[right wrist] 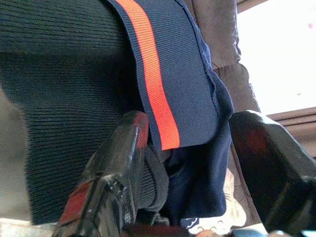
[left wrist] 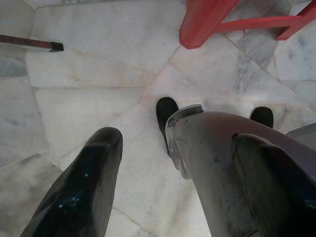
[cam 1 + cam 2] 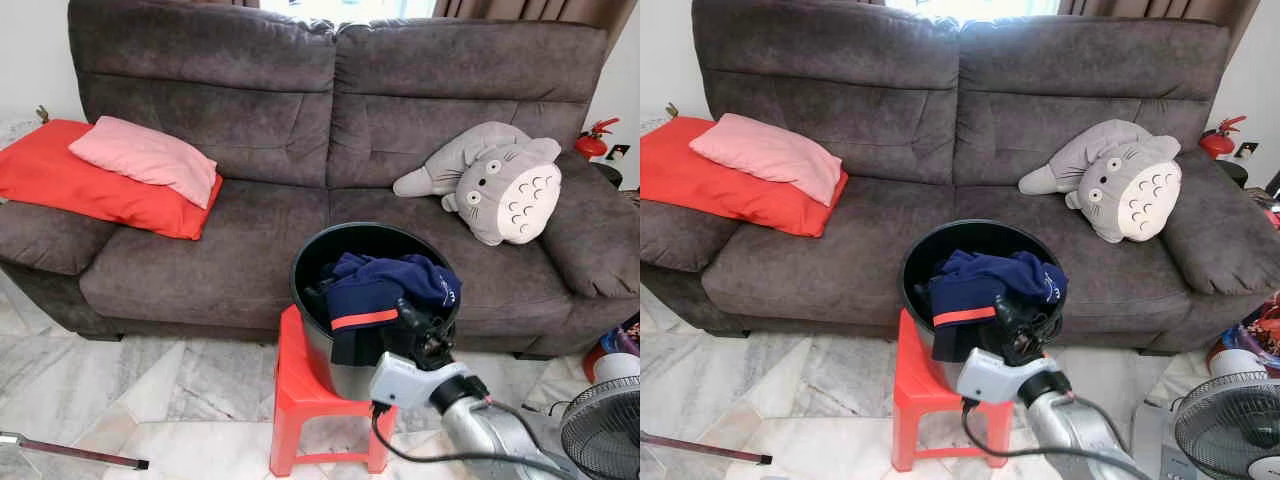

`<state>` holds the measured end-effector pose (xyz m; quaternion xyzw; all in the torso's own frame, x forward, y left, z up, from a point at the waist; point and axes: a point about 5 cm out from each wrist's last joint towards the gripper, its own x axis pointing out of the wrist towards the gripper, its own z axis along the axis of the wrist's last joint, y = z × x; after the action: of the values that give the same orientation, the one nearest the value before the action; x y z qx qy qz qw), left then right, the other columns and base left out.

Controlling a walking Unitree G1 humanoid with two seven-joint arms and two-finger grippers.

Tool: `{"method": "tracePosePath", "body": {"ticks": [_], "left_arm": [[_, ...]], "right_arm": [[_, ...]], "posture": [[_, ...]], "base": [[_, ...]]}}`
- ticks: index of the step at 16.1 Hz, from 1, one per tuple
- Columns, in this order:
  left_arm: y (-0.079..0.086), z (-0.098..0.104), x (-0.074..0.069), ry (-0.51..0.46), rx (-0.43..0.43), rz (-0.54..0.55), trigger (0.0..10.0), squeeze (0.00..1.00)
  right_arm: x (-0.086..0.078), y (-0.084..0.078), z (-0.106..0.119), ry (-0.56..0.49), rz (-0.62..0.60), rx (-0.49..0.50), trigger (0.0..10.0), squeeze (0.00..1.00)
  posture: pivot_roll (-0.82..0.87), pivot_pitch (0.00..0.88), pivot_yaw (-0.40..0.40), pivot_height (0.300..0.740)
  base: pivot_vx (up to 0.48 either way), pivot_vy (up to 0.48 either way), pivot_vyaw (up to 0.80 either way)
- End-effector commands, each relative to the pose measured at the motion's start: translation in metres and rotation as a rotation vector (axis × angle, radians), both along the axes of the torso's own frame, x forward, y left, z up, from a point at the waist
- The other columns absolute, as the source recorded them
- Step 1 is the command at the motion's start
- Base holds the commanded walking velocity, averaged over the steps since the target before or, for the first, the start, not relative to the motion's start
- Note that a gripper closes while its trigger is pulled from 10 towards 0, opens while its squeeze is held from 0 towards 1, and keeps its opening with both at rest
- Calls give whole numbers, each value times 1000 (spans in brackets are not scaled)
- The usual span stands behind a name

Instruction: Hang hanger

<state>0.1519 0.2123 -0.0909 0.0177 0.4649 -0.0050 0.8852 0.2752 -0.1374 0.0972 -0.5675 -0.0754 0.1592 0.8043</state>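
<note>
A black bucket [image 3: 330, 240] stands on a red plastic stool [image 3: 300, 395] in front of the sofa. A navy garment [image 3: 385, 285] with an orange stripe [image 1: 153, 84] is draped over the bucket's front rim. My right gripper [image 3: 425, 335] reaches up against the hanging part of the garment. It is open, and in the right wrist view its fingers [image 1: 123, 158] stand on either side of the garment's striped hem [image 1: 190, 123]. My left gripper [image 2: 173, 138] hangs idle and open above the marble floor.
A dark grey sofa [image 3: 240, 250] fills the back, with a red cushion [image 3: 60, 180], a pink pillow [image 3: 150, 155] and a grey plush toy [image 3: 500, 185] on it. A fan [image 3: 605, 430] stands at lower right. A thin rod [image 3: 70, 453] lies on the floor at lower left.
</note>
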Motion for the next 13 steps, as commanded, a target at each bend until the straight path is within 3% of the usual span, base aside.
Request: {"method": "tracePosePath", "body": {"ticks": [1,6,13], "left_arm": [[2,-3,-8,35,4,5,10000,0],[2,-3,-9,39,6,-5,10000,0],[1,-3,-6,32,-1,-4,10000,0]], "right_arm": [[3,-3,-1,5,-22,-2,10000,0],[9,-5,-5,19,-50,-2,10000,0],[23,9,3,-31,-20,2,10000,0]], "posture": [[-17,80,-19,740],[-17,67,-14,740],[-8,74,-13,740]], "base": [[0,0,0],[0,0,0],[0,0,0]]}}
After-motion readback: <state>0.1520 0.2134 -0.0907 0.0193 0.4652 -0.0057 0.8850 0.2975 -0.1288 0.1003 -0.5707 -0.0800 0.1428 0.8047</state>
